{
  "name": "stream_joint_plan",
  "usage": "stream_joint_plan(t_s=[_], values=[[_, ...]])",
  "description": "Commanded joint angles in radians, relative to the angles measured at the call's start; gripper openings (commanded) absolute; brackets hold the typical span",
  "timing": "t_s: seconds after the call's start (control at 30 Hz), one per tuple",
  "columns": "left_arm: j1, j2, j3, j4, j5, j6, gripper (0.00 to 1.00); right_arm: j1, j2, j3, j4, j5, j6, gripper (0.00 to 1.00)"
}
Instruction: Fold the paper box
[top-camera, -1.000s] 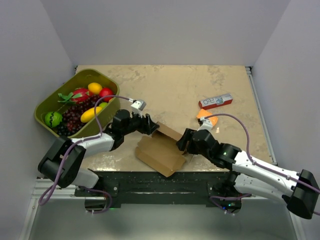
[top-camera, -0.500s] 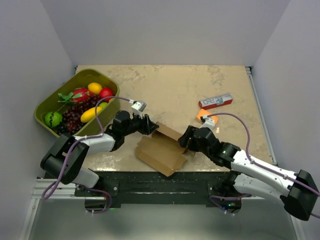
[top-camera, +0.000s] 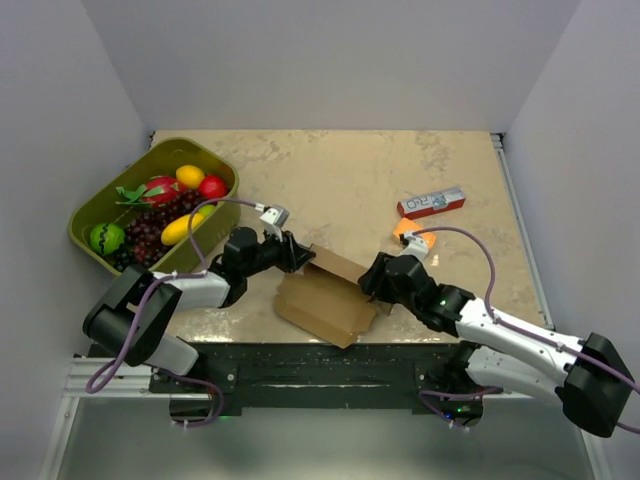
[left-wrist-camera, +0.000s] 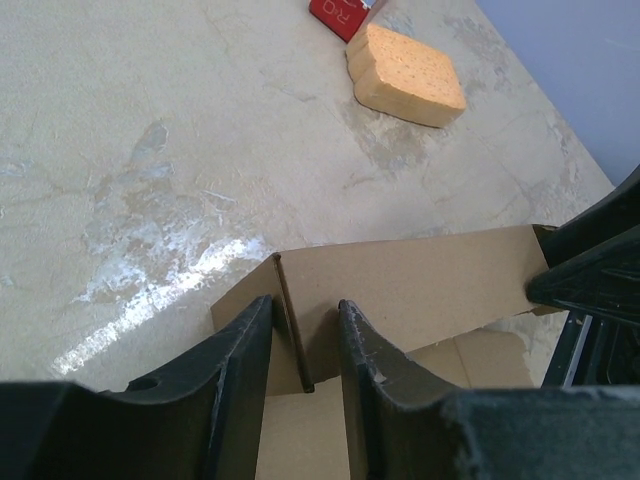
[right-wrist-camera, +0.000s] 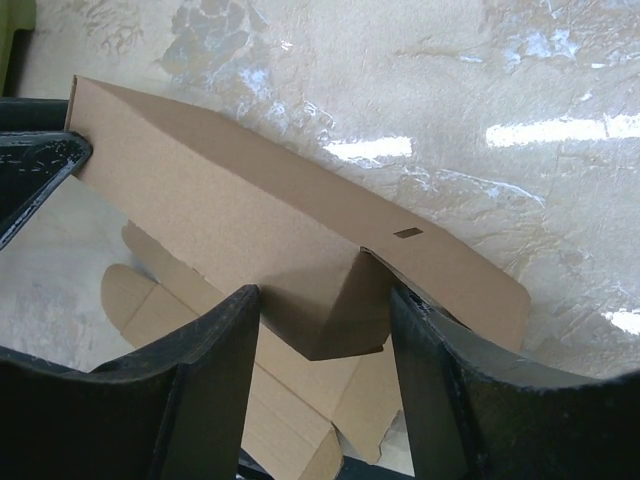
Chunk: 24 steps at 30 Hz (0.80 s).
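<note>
The paper box (top-camera: 325, 295) is a brown cardboard sheet, partly folded, at the table's near edge between both arms. One long wall (left-wrist-camera: 420, 285) stands up along its far side. My left gripper (top-camera: 298, 255) is at that wall's left end. Its jaws (left-wrist-camera: 306, 305) are open but narrow and straddle a thin upright flap edge (left-wrist-camera: 290, 320), with a gap still showing on the right side. My right gripper (top-camera: 372, 278) is at the wall's right end. Its jaws (right-wrist-camera: 318, 300) are open around a bent-in end flap (right-wrist-camera: 345, 310) of the box (right-wrist-camera: 230, 200).
A green basket (top-camera: 150, 152) of toy fruit stands at the back left. An orange sponge block (top-camera: 412, 232) and a red-and-white carton (top-camera: 432, 203) lie right of centre, both also seen in the left wrist view as the sponge (left-wrist-camera: 405, 75) and carton (left-wrist-camera: 340, 12).
My left jaws have narrowed a lot around the flap edge. The right jaws have narrowed a little and that gripper has shifted only slightly.
</note>
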Motion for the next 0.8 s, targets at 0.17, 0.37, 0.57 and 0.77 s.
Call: stream_joint_plan(t_s=[0.17,0.37,0.57,0.77], values=[[0.007,-0.087,-0.093,-0.031,-0.059,-0.051,0.35,-0.008,0.06,0.019,0.087,0.038,-0.102,0.53],[0.007,-0.173,-0.138,-0.057,-0.09,-0.075,0.36,-0.052,0.161,0.084,0.164,-0.01,-0.196,0.5],[0.009,-0.188,-0.153,-0.074,-0.105,-0.077,0.36,-0.094,0.248,0.14,0.228,-0.1,-0.225,0.5],[0.009,-0.193,-0.15,-0.091,-0.115,-0.066,0.36,-0.157,0.264,0.118,0.265,-0.215,-0.21,0.51]])
